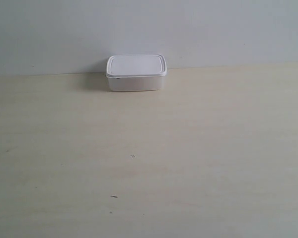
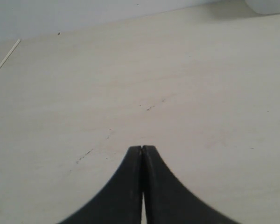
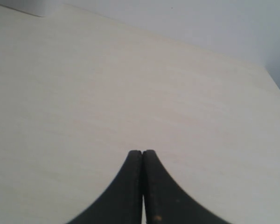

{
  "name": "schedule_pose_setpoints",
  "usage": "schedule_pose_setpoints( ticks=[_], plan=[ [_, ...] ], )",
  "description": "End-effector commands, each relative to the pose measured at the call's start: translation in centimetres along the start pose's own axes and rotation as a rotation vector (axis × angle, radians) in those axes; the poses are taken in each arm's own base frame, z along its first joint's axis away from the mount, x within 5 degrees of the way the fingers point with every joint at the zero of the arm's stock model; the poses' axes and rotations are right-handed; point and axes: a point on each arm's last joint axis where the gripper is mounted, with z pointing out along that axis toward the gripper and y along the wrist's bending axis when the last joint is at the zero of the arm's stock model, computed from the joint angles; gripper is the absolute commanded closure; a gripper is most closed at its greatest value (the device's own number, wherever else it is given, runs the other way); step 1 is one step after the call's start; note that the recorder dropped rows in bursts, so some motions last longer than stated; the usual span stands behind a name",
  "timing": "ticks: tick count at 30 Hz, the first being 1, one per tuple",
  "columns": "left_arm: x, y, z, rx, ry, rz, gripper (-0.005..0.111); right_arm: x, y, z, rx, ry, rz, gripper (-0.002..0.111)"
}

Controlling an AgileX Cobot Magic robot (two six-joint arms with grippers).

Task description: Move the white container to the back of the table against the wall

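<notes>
The white container [image 1: 136, 73] stands lidded at the back of the table [image 1: 149, 158], right where the tabletop meets the wall [image 1: 149, 29]. A corner of the white container [image 2: 270, 5] shows at the edge of the left wrist view, and another bit of the white container [image 3: 25, 5] in the right wrist view. My left gripper [image 2: 143, 147] is shut with nothing in it, hovering over bare tabletop far from the box. My right gripper [image 3: 142, 151] is likewise shut and holds nothing. Neither arm appears in the exterior view.
Tiny dark specks [image 1: 132, 155] dot the tabletop. A table edge [image 2: 4, 59] runs near the wall in the left wrist view, and the far corner of the table [image 3: 266, 70] shows in the right wrist view.
</notes>
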Motion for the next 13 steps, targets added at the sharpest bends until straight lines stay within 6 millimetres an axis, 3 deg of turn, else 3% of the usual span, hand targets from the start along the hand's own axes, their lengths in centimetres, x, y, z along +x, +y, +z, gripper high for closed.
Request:
schedule_pose_setpoints(
  ticks=[1,13],
  plan=[
    [-0.04,0.01,-0.03,-0.001,-0.003,0.000,0.107,0.15,0.02,-0.02,0.005,0.002,-0.003,0.108],
    [-0.12,0.02,-0.16,-0.004,-0.021,0.001,0.107,0.15,0.02,-0.02,0.005,0.002,-0.003,0.108]
  ],
)
